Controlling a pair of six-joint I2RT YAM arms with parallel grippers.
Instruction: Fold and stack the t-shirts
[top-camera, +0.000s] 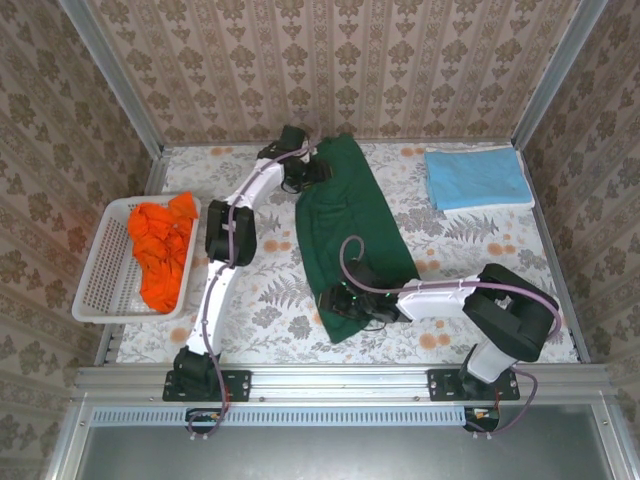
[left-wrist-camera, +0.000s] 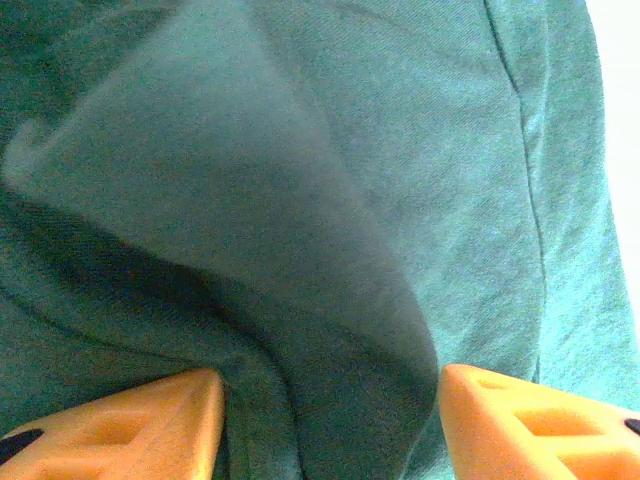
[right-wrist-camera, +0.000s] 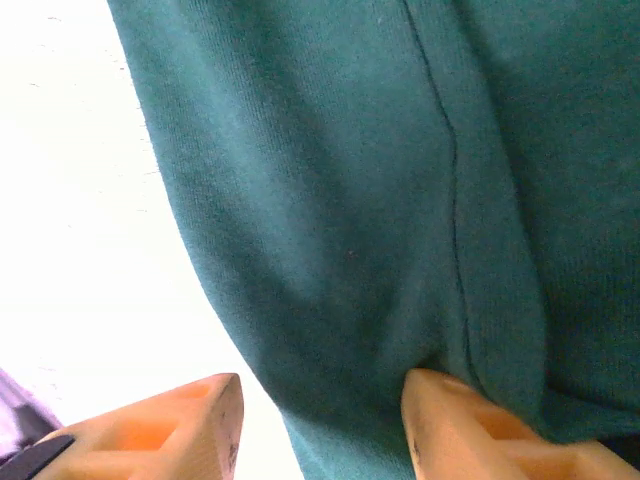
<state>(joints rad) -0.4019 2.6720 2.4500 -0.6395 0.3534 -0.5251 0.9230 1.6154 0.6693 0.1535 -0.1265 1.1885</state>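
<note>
The dark green t-shirt (top-camera: 355, 215) lies as a long folded strip down the middle of the table. My left gripper (top-camera: 305, 172) is at its far end, jaws apart over a raised fold of green cloth (left-wrist-camera: 400, 150). My right gripper (top-camera: 340, 300) is at the near end, open. One of its fingertips (right-wrist-camera: 450, 410) rests on the green cloth (right-wrist-camera: 350, 180) and the other hangs over bare table beside the shirt's edge. A folded light blue t-shirt (top-camera: 475, 178) lies at the back right. Bright orange t-shirts (top-camera: 162, 245) are bunched in the basket.
The white lattice basket (top-camera: 100, 270) stands at the left edge of the table. Patterned walls close in the back and both sides. The flowered tabletop (top-camera: 480, 250) shows between the green shirt and the right wall.
</note>
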